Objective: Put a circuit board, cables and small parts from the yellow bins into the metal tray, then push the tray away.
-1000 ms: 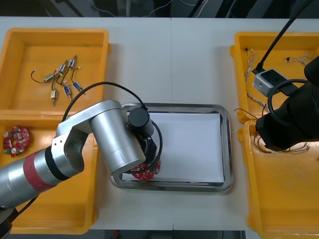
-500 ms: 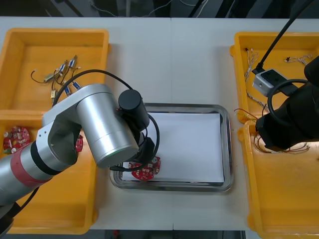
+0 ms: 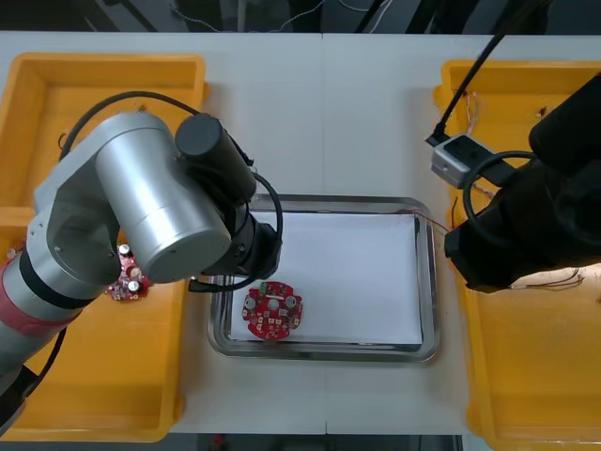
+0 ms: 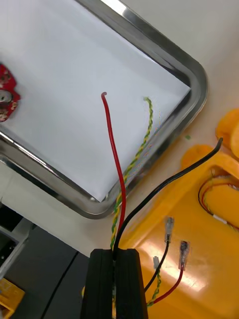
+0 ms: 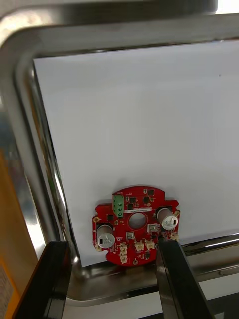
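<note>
Fingers of the left gripper stand spread in the left wrist view, the circuit board between their tips on the metal tray. Right wrist view: the right gripper clenches cables, red, yellow-green and black, above the tray's rim.

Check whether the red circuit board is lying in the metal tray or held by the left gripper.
In the tray: the circuit board lies flat on the metal tray's white inside, and the left gripper stands open.
</note>
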{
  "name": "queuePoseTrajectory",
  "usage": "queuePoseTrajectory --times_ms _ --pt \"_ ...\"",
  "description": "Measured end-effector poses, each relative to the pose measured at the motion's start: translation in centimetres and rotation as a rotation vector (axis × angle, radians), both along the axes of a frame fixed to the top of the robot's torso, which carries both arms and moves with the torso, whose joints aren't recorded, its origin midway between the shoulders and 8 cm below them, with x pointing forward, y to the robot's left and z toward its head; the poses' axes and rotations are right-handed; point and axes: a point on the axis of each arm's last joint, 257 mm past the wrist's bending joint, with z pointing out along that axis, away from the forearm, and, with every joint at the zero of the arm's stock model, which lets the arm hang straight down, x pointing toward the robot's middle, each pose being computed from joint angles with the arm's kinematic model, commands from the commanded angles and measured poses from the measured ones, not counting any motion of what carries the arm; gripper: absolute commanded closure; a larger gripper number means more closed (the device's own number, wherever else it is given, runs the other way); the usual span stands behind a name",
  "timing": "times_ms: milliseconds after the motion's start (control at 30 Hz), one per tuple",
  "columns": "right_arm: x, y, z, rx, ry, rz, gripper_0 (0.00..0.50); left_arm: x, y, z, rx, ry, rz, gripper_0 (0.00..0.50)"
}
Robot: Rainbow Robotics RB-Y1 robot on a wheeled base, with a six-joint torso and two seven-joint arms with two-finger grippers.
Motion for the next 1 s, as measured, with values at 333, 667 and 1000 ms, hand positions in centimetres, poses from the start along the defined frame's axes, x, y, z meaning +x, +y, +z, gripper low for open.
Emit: queuePoseTrajectory --times_ms 333,667,1000 --pt "0.5 4.7 -0.7 -0.082 -0.042 0.306 0.5 0.9 4.3 3.2 -0.042 0.025 0.081 0.0" --pt "1.2 6.5 -3.6 -0.2 -0.019 0.509 0.5 1.9 9.5 5.3 -0.01 0.008 0.166 0.0" --pt "2.6 6.4 -7.0 -0.326 0.018 0.643 0.5 2.8 13.9 7.9 -0.013 -0.007 0.246 0.0"
